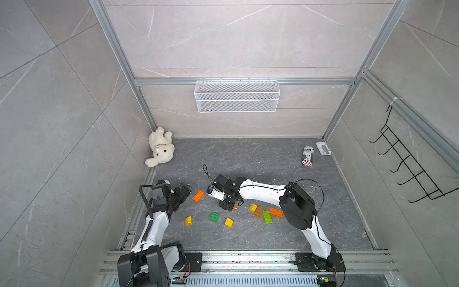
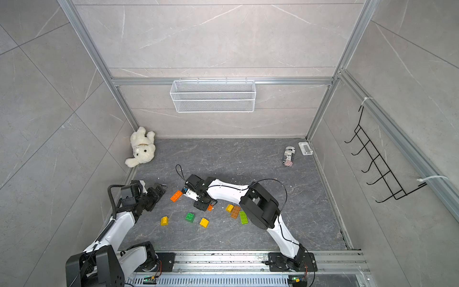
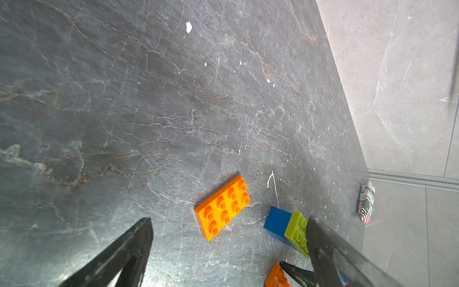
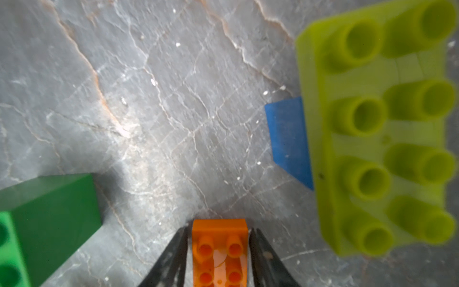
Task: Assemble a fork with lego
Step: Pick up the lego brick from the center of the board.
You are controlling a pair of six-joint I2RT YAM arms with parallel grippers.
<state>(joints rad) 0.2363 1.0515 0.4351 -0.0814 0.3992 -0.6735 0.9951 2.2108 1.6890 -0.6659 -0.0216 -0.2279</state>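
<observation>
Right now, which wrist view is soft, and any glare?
Right wrist view: lime brick close to the lens is blurred, green brick soft, glare patch on the orange brick in the right gripper. Left wrist view: orange plate sharp, fingers in the foreground blurred.

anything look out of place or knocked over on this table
A white plush bear lies in the far left corner and a can lies on its side near the far right corner; neither belongs with the lego. The lime-on-blue brick pair looks upright, studs facing up.
</observation>
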